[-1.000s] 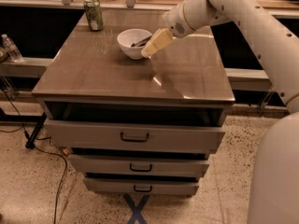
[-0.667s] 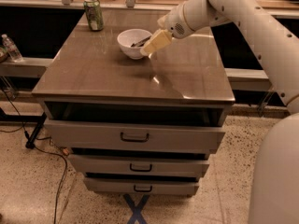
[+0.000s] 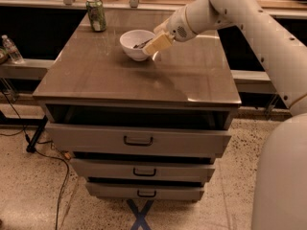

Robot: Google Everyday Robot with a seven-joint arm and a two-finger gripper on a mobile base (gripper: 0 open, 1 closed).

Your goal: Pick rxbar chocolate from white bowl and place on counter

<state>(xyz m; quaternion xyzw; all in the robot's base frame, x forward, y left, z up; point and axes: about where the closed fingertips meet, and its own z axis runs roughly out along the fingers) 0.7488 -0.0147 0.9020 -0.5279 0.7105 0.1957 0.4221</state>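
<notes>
Roughly, by size: counter [image 3: 120, 75], glossy brown-grey, tops a three-drawer grey cabinet. White robot arm [image 3: 249, 18] reaches in from the right. White bowl [image 3: 130, 51] sits toward the counter's back; green can [image 3: 96, 14] stands well apart at the back-left corner. Gripper [image 3: 152, 46] is at the bowl's right rim, angled down into it. Rxbar chocolate [image 3: 141, 44] shows only as a dark sliver inside the bowl, partly hidden.

Judged: bar not out yet; lift and placement remain. The gripper is open, not yet holding; cannot tell just how wide, or whether it is closing.
</notes>
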